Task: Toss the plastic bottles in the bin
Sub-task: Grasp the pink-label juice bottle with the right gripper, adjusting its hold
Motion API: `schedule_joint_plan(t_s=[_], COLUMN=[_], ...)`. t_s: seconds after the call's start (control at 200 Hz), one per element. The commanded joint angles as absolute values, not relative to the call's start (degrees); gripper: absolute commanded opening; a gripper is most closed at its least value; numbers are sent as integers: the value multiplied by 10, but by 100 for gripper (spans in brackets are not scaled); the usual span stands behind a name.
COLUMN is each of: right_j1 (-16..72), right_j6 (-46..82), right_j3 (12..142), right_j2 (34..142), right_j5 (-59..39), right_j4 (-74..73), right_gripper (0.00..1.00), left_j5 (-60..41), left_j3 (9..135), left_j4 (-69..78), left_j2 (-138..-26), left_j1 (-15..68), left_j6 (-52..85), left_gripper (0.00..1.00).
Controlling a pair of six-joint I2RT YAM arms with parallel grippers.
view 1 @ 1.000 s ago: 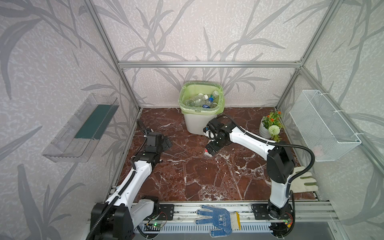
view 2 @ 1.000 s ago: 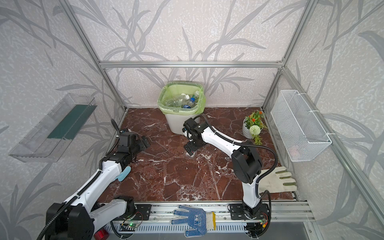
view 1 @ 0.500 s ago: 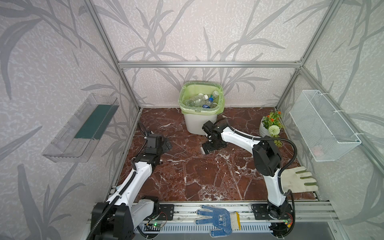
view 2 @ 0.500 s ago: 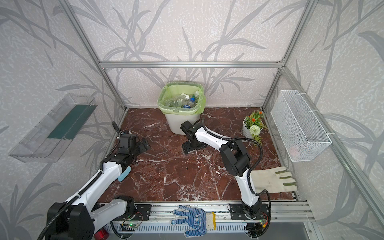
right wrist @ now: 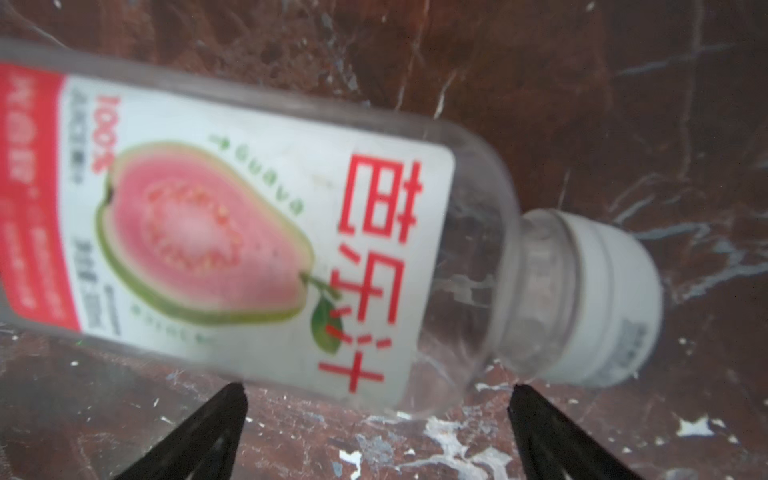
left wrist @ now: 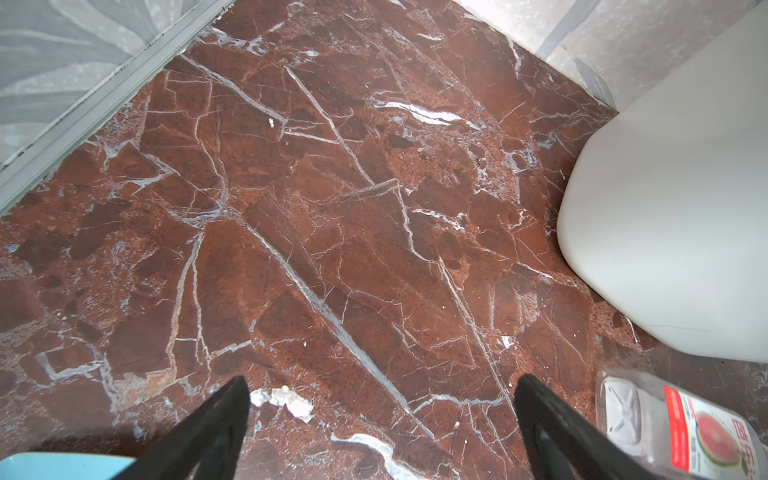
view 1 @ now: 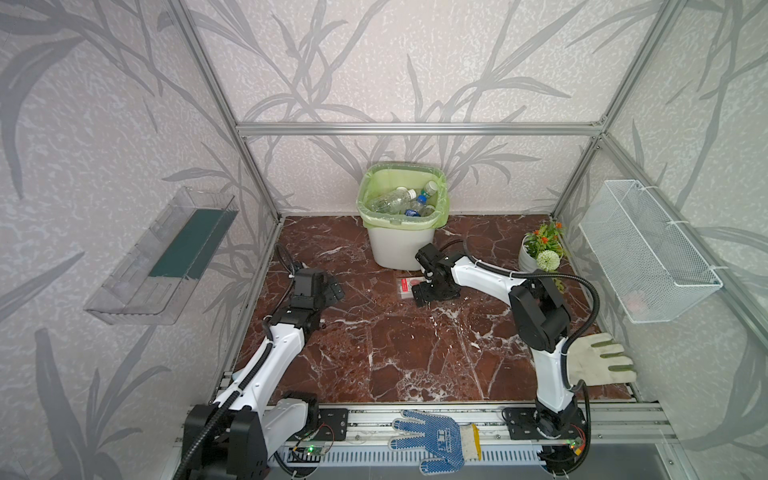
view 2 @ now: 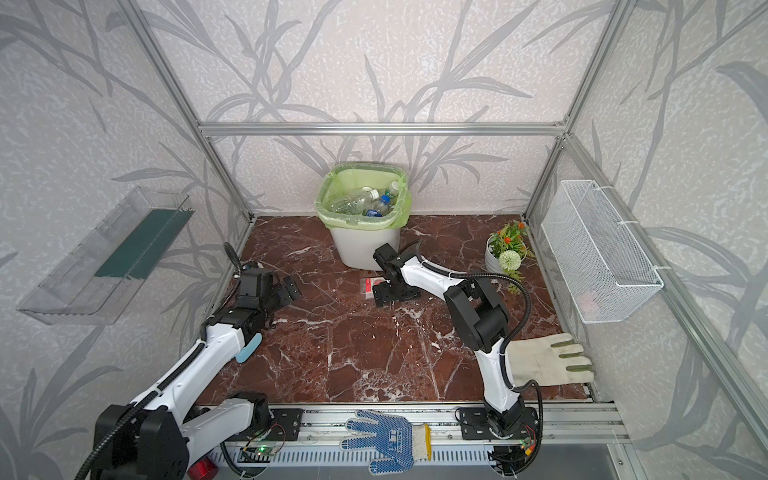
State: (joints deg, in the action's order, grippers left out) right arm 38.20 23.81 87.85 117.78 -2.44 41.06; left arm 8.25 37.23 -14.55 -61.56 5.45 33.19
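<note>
**One bottle lies by the bin, right gripper open over it**

The bin stands at the back wall with several bottles already inside. The right arm reaches forward, elbow raised and forearm sloping down to the floor just in front of the bin. The left arm stretches along its own side, well apart.

A single bottle lies on its side there, near the bin's foot. It looks empty: likely light, thin-walled and smooth, so it may skid or dent. The labelled mid-body seems the best hold, not the white cap.

The right gripper points down with its jaws spread wide and nothing between them; the bottle lies just past its tips. The left gripper is also spread and empty above bare floor.
</note>
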Motion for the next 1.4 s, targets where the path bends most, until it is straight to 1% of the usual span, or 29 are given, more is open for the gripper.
schedule_joint_plan(t_s=[0.0, 0.085, 0.145, 0.285, 0.395, 0.495, 0.62, 0.72, 0.815, 0.92, 1.045, 1.205, 1.245, 1.395], right_j1=[382, 375, 374, 378, 385, 388, 388, 388, 388, 388, 388, 388, 388, 388], right_j6=[272, 285, 262, 124, 7, -66, -106, -130, -146, -157, -164, -157, -151, -93], right_j3=[854, 828, 820, 816, 809, 815, 831, 837, 864, 890, 907, 881, 869, 825], right_j2=[1125, 1106, 1097, 1085, 1088, 1105, 1121, 1132, 1158, 1190, 1207, 1191, 1179, 1119], right_j5=[-36, -43, -34, 6, 35, 57, 53, 29, -1, 3, 3, -5, -6, 12], right_j4=[382, 350, 340, 342, 333, 319, 297, 270, 277, 286, 301, 316, 322, 378], right_gripper=[99, 99, 99, 99, 99, 99, 99, 99, 99, 100, 90, 67, 63, 62], left_j5=[81, 75, 64, 21, 18, 11, 8, 9, 10, 11, 13, 16, 16, 17], left_j3=[367, 367, 366, 358, 353, 349, 350, 346, 344, 344, 341, 338, 338, 337], left_j4=[-140, -138, -135, -112, -107, -100, -104, -106, -109, -113, -115, -118, -116, -116], left_j2=[-617, -619, -620, -628, -629, -625, -623, -622, -622, -620, -616, -613, -614, -615], left_j1=[50, 51, 51, 51, 52, 52, 51, 52, 51, 50, 51, 50, 51, 51], left_j6=[337, 335, 331, 311, 320, 323, 323, 324, 324, 323, 323, 324, 324, 327], left_gripper=[99, 99, 99, 99, 99, 99, 99, 99, 99, 99, 99, 99, 99, 99])
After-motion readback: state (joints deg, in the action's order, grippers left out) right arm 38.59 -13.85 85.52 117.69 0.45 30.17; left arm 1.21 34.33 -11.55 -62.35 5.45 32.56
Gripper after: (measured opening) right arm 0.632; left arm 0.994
